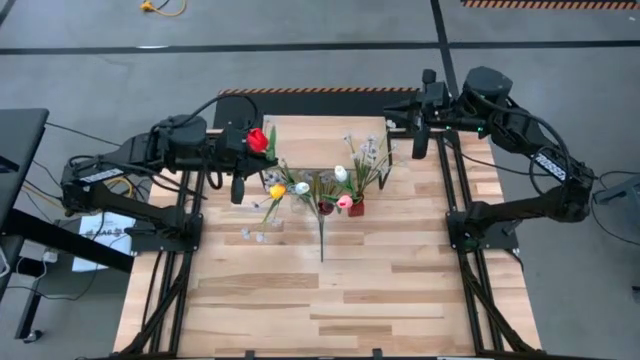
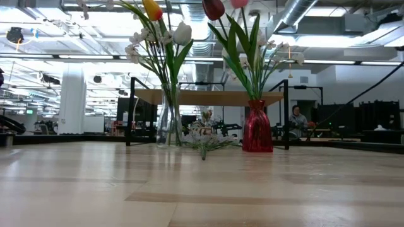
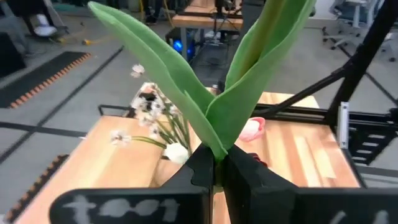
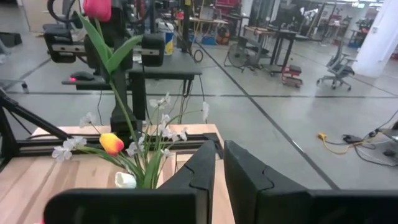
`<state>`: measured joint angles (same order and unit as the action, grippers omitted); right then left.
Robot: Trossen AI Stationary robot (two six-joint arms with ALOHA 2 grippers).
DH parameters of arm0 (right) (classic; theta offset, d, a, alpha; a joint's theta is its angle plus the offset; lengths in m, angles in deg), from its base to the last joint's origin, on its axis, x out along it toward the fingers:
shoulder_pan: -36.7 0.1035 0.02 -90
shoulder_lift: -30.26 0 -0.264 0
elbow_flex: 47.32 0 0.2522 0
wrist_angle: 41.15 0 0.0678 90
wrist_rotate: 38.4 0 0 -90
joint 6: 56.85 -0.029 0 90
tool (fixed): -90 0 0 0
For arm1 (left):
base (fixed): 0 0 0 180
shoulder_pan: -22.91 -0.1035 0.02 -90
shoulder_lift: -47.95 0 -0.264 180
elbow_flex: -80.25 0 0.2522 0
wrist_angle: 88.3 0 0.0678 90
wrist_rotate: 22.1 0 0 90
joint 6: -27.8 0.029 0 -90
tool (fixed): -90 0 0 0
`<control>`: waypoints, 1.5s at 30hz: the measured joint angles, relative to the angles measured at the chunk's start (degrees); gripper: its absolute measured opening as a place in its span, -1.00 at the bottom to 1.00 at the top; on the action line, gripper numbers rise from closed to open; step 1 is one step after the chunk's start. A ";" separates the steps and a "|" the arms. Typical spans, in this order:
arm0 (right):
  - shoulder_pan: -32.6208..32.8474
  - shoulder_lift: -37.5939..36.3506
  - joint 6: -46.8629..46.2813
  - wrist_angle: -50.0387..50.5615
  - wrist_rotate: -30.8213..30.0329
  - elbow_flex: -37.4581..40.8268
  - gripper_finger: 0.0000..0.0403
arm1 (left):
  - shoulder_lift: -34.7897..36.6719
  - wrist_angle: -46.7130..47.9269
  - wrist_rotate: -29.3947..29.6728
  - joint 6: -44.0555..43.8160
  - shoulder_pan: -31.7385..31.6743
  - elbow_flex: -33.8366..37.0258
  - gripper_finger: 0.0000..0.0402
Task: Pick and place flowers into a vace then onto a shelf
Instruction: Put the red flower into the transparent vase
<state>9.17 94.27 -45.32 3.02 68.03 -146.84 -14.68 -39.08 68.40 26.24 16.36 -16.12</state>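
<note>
My left gripper (image 1: 250, 143) is high over the table's far left and is shut on a red tulip (image 1: 258, 138), whose green leaves (image 3: 205, 93) rise above the fingers. A clear glass vase (image 2: 168, 120) with yellow and white tulips and a red vase (image 2: 257, 126) with tulips and white sprays stand on the table in front of the shelf (image 2: 208, 96). One loose spray (image 1: 321, 235) lies flat on the table between the vases. My right gripper (image 4: 219, 168) hangs at the far right, shut and with nothing between its fingers. My left gripper pinches the tulip's green stem (image 3: 217, 167) just below where the leaves split, between its two fingers. The fingers come about level from the table's left and lie across the stem. The tulip stands upright, its head above the fingers, lifted clear of the table.
The shelf's board (image 1: 330, 150) sits at the table's far middle on thin black legs, behind both vases. Black frame rails (image 1: 455, 190) run along the table's left and right sides. The table's near half (image 1: 330, 300) is bare wood.
</note>
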 joint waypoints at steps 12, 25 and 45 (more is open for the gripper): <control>0.13 0.02 -0.63 -0.06 0.00 0.07 -0.87 | -0.35 1.05 -2.86 -2.44 -0.85 1.89 -1.00; 0.13 0.02 -1.46 -0.04 0.00 0.07 -0.87 | -0.33 -2.54 -3.89 -2.74 -1.22 5.75 -1.00; 1.68 0.04 -1.53 -0.04 0.00 0.09 -0.87 | -2.55 -1.41 -6.86 -3.72 -4.04 6.14 -1.00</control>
<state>10.85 94.32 -46.85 2.98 68.03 -146.74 -17.22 -40.48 61.54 22.52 12.33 -9.98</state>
